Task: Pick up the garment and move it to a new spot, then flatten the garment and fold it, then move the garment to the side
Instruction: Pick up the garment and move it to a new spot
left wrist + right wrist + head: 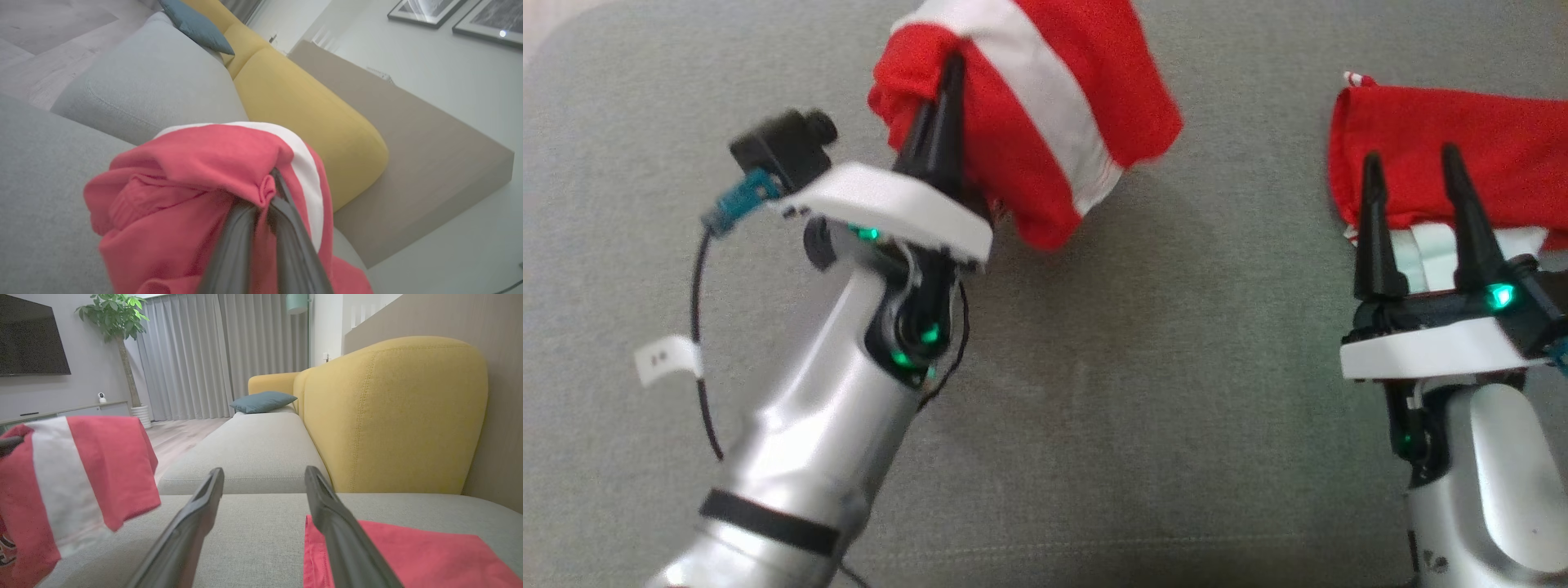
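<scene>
a red-and-white garment (1045, 106) hangs bunched above the grey sofa seat (1176, 367), pinched in the left jaws, which are closed tight on a fold of its red cloth at the tip of the left arm (825, 425). in the head view the bundle spreads from those jaws toward one and two o'clock, its white stripe running from eleven down to five o'clock. the right jaws stand wide open and hold nothing, poised over the near edge of a second, folded red garment (1462, 155) lying flat at three o'clock, well apart from the lifted one. bare seat lies at about five o'clock of the bundle, between the two arms. setting it down there looks like work for the left arm, which alone has hold of it.
</scene>
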